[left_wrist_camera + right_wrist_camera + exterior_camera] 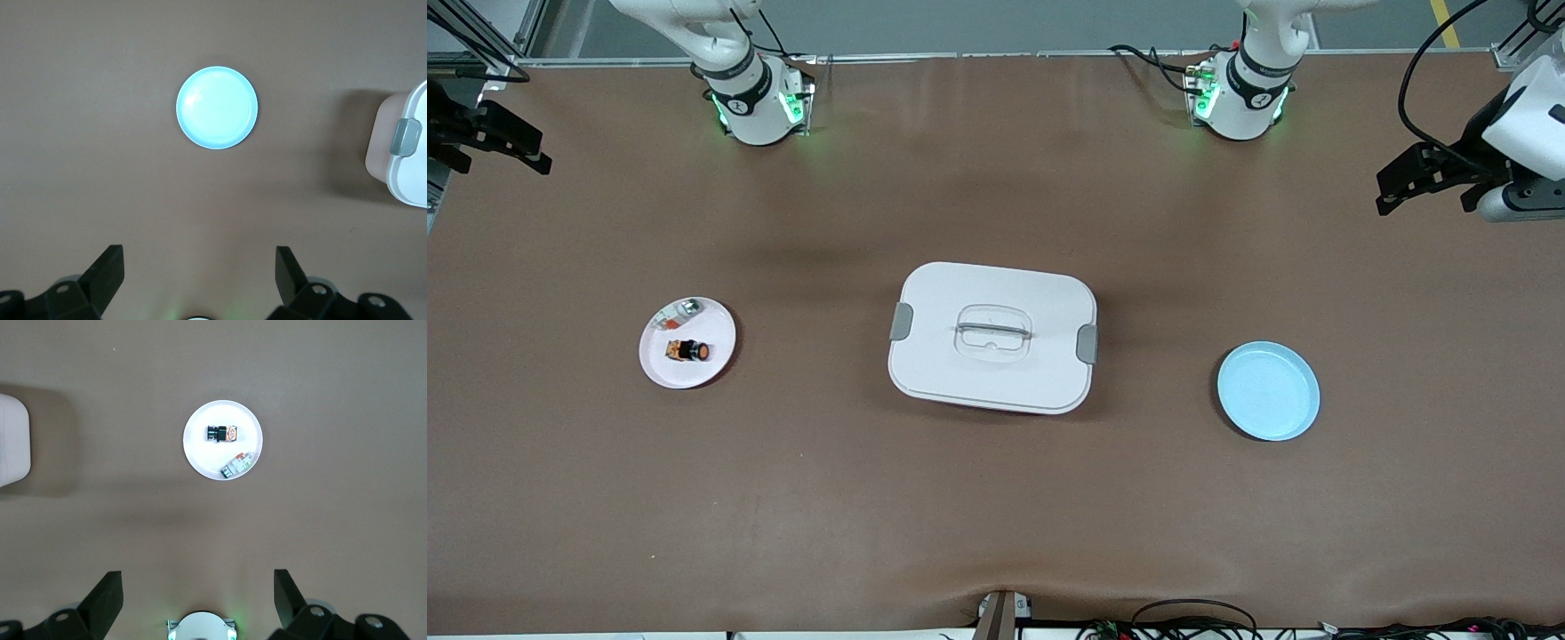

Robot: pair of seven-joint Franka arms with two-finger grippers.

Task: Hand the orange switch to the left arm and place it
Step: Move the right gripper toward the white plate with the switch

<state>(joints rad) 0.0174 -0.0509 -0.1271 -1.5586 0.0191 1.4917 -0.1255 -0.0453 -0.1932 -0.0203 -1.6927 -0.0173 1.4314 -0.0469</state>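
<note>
The orange switch [690,352] lies on its side on a small pink plate [711,364] toward the right arm's end of the table. In the right wrist view the switch [222,433] is on the same plate [200,450], well clear of the fingers. My right gripper [535,153] is open and empty, high over the right arm's end of the table, and shows in its own wrist view [198,587]. My left gripper [1392,188] is open and empty, high over the left arm's end, and shows in its wrist view [199,267]. The white box [992,336] sits mid-table between the plates.
A small silvery-clear piece [687,308] shares the pink plate, also in the right wrist view [239,464]. A blue plate [1268,391] lies empty toward the left arm's end, also in the left wrist view [217,107]. The box edge shows in both wrist views [407,153] [13,440].
</note>
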